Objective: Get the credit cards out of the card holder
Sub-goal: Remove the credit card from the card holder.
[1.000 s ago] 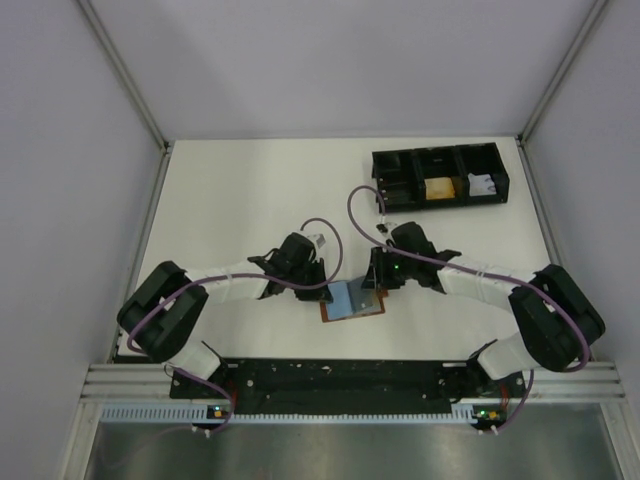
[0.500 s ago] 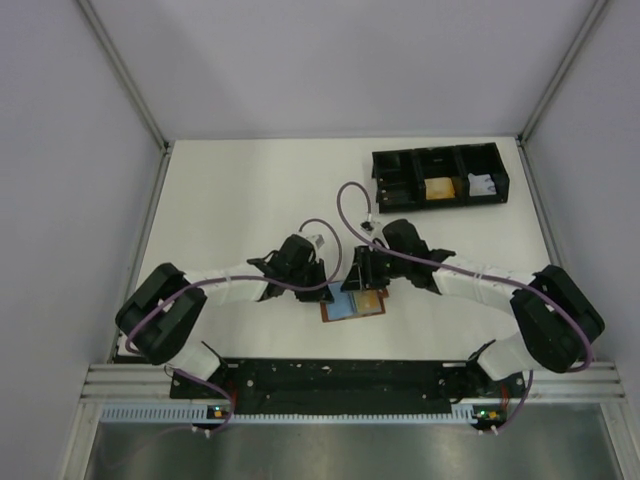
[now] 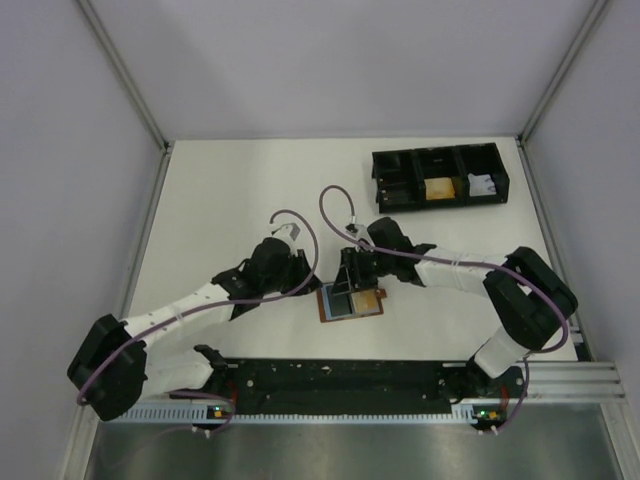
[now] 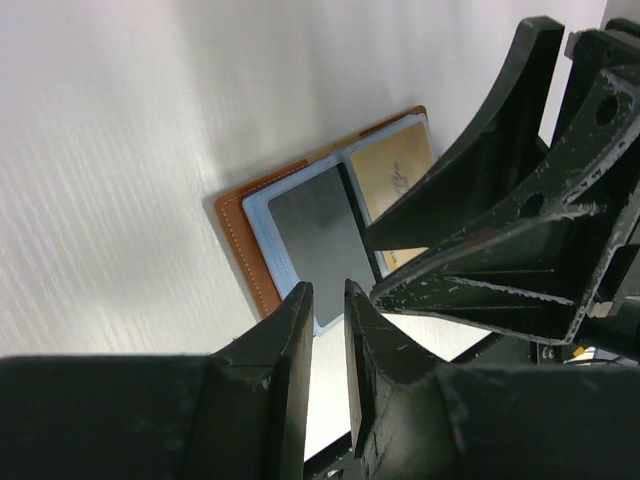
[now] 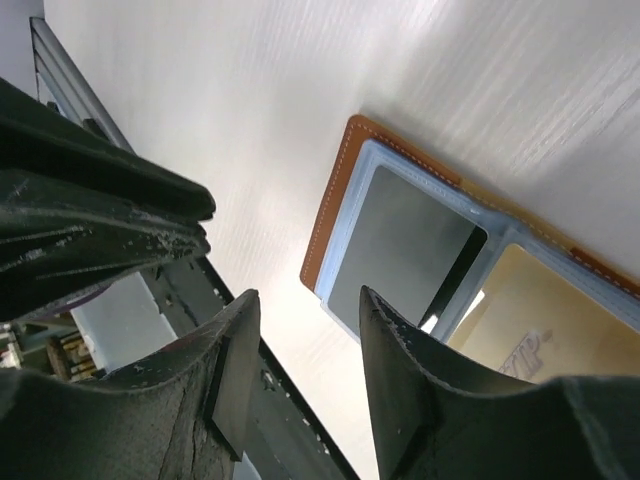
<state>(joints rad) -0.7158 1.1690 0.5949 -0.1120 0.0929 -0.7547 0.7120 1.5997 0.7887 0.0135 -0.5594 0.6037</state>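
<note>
Left end effector (image 3: pixel 303 283): hovering just left of the holder, fingers nearly closed, gripping nothing.
Card holder (image 3: pixel 351 302): lying open on the table (image 3: pixel 230 200), cards showing; light, floppy, likely sliding; pinch card edges.
Right end effector (image 3: pixel 347 290): hanging overhead, parted, empty.

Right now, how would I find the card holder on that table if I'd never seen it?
Look at the white table, near its front edge between the two grippers. The card holder lies open and flat there: brown, with pale blue pockets holding a dark card and a gold card, unlike the black tray farther back.
</note>
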